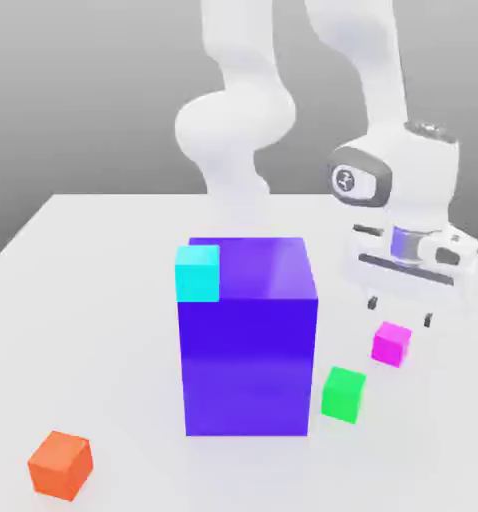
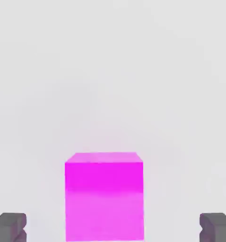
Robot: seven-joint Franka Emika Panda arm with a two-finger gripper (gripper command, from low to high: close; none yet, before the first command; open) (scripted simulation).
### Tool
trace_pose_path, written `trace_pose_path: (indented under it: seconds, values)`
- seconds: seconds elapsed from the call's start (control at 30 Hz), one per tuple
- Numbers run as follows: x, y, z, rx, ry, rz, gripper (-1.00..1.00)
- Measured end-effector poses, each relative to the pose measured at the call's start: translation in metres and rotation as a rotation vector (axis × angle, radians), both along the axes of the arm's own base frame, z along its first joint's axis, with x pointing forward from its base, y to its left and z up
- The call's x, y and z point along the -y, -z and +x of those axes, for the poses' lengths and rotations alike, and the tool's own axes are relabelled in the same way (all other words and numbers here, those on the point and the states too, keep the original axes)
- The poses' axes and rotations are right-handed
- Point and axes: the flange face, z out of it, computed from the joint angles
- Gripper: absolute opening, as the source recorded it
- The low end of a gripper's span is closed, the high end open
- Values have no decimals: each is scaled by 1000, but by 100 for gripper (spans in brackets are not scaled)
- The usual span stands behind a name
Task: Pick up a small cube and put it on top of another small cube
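Hovering just above the pink cube (image 1: 390, 343) with the claw (image 1: 399, 311) spread wide, gripping nothing; pink cube (image 2: 104, 196) sitting on the table (image 1: 103, 330) between the fingertips (image 2: 10, 227), just beyond the green cube (image 1: 343, 394), well apart from the blue block (image 1: 248, 340)

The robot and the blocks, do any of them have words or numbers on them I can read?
No words or numbers can be read anywhere.
The robot arm's wrist has a small round dark badge with a white mark, too blurred to read.
The pink cube, green cube, orange cube, light blue cube and big blue block are all plain.
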Motion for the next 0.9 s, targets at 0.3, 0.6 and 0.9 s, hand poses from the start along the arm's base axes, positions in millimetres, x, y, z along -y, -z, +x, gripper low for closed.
trace_pose_path:
  seconds: [0.3, 0.6, 0.9]
  values:
    - [3, 44, -3, -1, 3, -4, -100]
    - [1, 32, 0, -1, 1, -2, -100]
    - [3, -15, -3, -3, 3, -5, -100]
